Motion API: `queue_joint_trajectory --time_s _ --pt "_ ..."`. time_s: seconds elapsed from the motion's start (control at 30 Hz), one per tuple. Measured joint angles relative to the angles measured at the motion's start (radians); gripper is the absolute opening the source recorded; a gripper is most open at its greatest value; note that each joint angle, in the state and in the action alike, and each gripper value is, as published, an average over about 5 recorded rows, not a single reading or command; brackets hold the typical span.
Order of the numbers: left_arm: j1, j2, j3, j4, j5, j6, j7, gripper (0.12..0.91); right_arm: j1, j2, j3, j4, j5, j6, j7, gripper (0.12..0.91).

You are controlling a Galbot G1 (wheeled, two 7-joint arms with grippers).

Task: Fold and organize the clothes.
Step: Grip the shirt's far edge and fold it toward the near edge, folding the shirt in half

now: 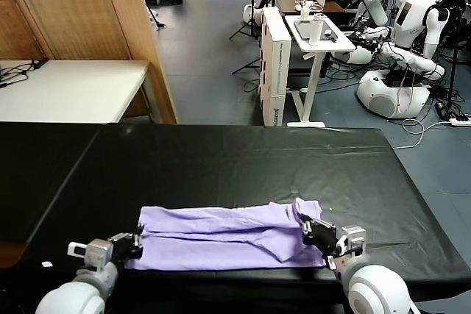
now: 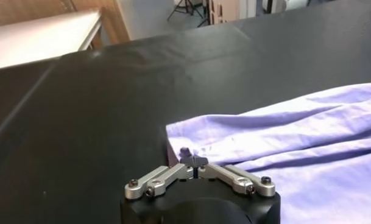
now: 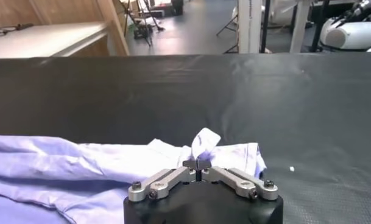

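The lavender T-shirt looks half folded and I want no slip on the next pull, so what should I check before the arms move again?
1. Left gripper shut on the T-shirt at its left edge: ok; the fingertips meet on the fabric.
2. Right gripper gripping the shirt's right end: cannot tell; the fingertips look closed under a raised tuft of cloth, but the hold is unclear.
3. Shirt lying wholly on the black table: ok, though its near edge lies close to the table's front edge.
4. Fold lying flat: not ok; the right end is bunched and creased.
5. Table beyond the shirt free for the next fold: ok.
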Motion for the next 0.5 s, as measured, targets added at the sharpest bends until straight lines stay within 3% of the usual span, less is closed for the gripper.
queue_joint_trajectory --time_s 0.17,0.27,0.37,0.5 --pt "0.007 -0.007 -0.001 -0.017 0.031 0.000 0.010 0.146 0.003 0.006 -0.006 0.012 0.001 0.004 -0.001 0.681" --pt "0.014 -0.012 -0.007 -0.029 0.042 0.000 0.004 0.178 0.004 0.007 -0.003 0.023 0.003 0.019 -0.001 0.836" --pt "0.023 -0.020 -0.017 -0.038 0.052 0.000 -0.022 0.317 0.002 0.007 0.005 0.037 0.007 0.038 -0.001 0.897" --pt "0.036 -0.032 -0.030 -0.049 0.037 0.000 -0.056 0.563 -0.004 0.007 0.022 0.063 0.020 0.056 -0.001 0.906"
